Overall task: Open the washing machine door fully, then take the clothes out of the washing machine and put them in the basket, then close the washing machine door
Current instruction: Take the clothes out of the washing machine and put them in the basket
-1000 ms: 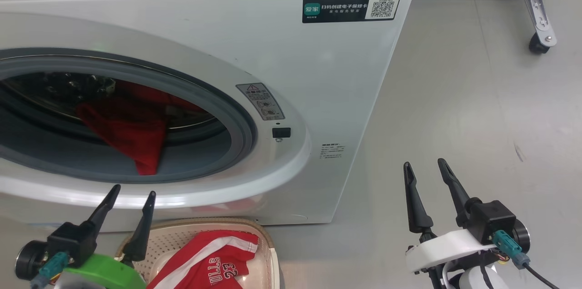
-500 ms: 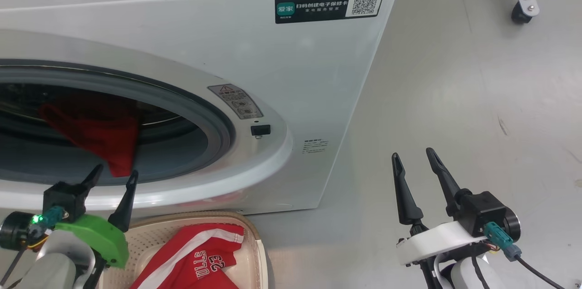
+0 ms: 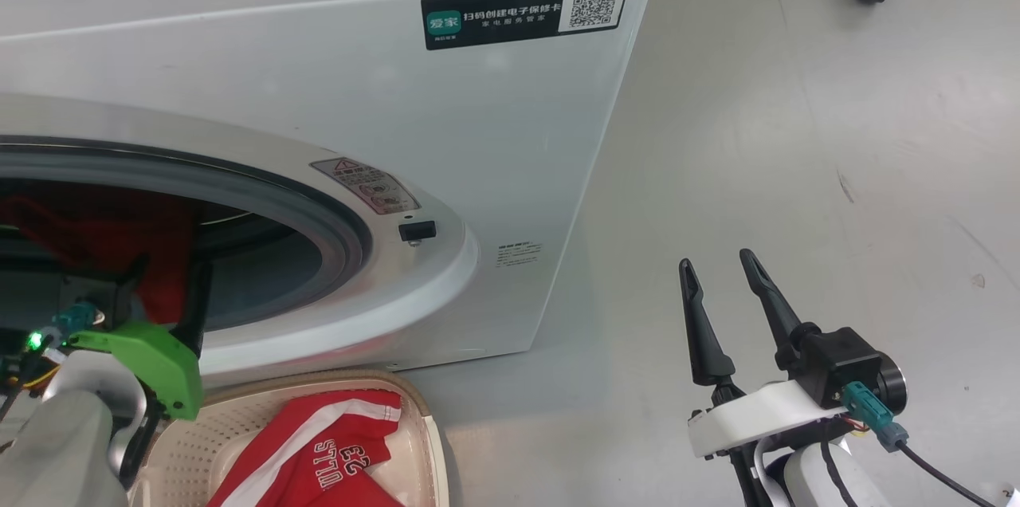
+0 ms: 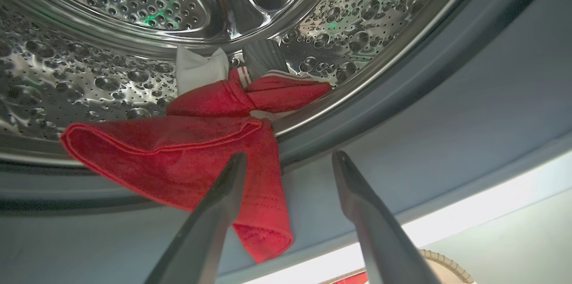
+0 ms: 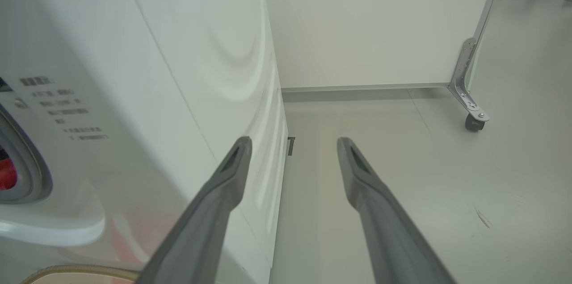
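The white washing machine [image 3: 478, 116] stands with its drum mouth uncovered; the washing machine door is out of view. A red garment of the clothes [image 3: 103, 228] hangs over the grey rubber ring [image 4: 402, 110] out of the steel drum [image 4: 111, 52], with white trim behind it. My left gripper [image 3: 167, 284] [image 4: 288, 156] is open inside the mouth, one finger in front of the red garment [image 4: 178, 154], nothing held. The cream basket [image 3: 426, 427] sits below the mouth with a red "23" jersey [image 3: 319, 451] in it. My right gripper [image 3: 721, 268] [image 5: 293, 141] stands open over the floor, right of the machine.
The machine's white side panel [image 5: 156, 74] is close on my right gripper's left. A pale partition with a metal leg and caster [image 5: 473, 121] stands behind, on the grey floor [image 3: 797, 172]. The basket's rim [image 5: 80, 270] shows at the machine's foot.
The camera has turned, shifting the whole picture left. My left gripper has moved down from above the basket into the drum mouth, up to the red garment. The right gripper has held its pose.
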Tool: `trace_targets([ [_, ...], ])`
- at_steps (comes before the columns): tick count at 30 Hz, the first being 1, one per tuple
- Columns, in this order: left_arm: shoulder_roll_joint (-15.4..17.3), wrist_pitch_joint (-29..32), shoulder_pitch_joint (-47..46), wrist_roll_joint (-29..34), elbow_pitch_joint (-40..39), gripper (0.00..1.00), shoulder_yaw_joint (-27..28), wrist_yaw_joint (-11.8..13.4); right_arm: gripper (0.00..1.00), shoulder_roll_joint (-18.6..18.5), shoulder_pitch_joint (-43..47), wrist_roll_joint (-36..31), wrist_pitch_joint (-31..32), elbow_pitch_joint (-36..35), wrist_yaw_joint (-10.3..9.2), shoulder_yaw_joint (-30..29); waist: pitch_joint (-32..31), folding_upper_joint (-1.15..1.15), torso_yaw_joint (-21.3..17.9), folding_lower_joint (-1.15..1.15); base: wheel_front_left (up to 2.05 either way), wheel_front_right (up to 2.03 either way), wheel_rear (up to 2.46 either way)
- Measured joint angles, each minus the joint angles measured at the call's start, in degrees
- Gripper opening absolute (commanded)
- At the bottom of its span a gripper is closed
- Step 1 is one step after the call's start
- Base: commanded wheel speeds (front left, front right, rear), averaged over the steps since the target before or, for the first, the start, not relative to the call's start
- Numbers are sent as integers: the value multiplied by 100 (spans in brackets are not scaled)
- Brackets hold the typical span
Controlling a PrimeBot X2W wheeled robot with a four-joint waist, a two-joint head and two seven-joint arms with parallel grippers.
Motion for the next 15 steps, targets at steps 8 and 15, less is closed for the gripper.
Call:
trace_targets([
  [8, -29, 181, -446, 99, 366, 100, -89, 4, 100, 0, -73, 23, 0, -46, -40, 36, 134, 0, -61, 0, 0, 0, 0],
  [15, -29, 354, -738, 155, 798, 100, -93, 108, 100, 0, -190, 35, 0, -77, -82, 142, 256, 0, -141, 0, 0, 0, 0],
])
